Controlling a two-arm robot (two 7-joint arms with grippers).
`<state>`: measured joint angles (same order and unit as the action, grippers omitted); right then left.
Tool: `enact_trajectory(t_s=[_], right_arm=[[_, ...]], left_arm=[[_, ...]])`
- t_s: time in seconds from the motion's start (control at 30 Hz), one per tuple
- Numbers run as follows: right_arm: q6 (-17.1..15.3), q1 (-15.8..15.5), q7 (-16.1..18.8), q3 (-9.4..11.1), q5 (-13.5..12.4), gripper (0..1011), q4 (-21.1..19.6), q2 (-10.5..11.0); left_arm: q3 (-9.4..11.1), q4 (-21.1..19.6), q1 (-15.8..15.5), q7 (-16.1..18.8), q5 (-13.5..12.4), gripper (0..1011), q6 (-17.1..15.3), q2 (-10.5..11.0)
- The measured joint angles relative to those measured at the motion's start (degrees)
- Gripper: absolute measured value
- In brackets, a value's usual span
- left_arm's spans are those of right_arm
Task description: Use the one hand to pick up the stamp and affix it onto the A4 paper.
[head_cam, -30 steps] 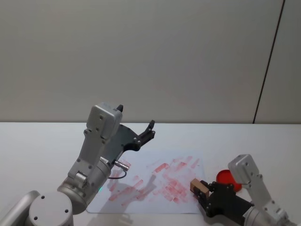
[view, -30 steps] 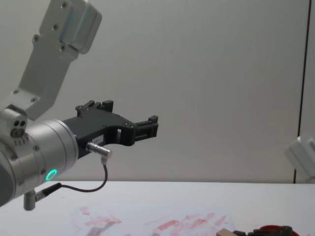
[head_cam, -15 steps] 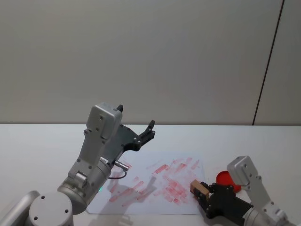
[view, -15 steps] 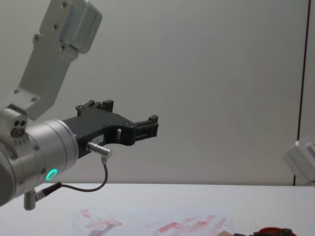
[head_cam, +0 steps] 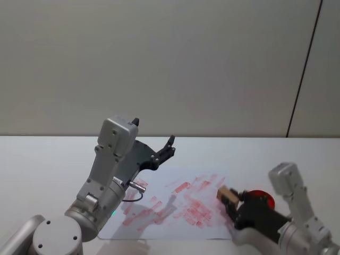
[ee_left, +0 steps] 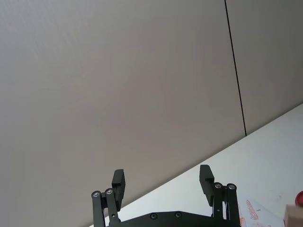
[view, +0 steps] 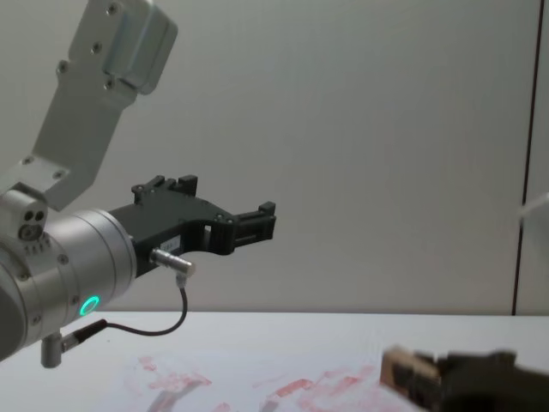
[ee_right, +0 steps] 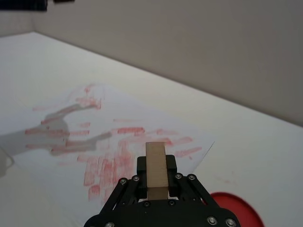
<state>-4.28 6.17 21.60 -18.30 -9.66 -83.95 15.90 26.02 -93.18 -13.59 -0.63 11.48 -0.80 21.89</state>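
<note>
The hand [head_cam: 232, 202] is clenched on the stamp [head_cam: 227, 194] over the right edge of the A4 paper [head_cam: 175, 207], which is laid on a white tabletop [head_cam: 48, 159] before a grey wall [head_cam: 159, 64]. The left gripper [ee_left: 161, 172] is raised, its fingers spread.

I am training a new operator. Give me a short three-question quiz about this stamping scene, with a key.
1. True or false: the left gripper holds the stamp.
2. What colour is the ink pad beside the A4 paper? A) red B) blue C) black
3. Fill in: the right gripper is shut on the ____.
Key: 1 false; 2 A; 3 stamp.
</note>
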Motion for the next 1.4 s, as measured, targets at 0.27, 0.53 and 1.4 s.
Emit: enact_trajectory(t_s=[0.27, 0.53, 1.4], right_arm=[[1.24, 0.41, -1.88, 1.54, -2.45, 217, -1.93, 0.77], [0.92, 0.37, -2.97, 2.74, -2.87, 217, -2.32, 1.95], [-2.10, 0.68, -3.67, 3.97, -0.47, 217, 1.71, 3.55]], left_arm=[[0.00, 0.00, 0.00, 0.00, 0.00, 1002, 0.00, 0.00], [0.00, 0.00, 0.00, 0.00, 0.00, 1002, 0.00, 0.00], [0.00, 0.00, 0.00, 0.00, 0.00, 1002, 0.00, 0.00]])
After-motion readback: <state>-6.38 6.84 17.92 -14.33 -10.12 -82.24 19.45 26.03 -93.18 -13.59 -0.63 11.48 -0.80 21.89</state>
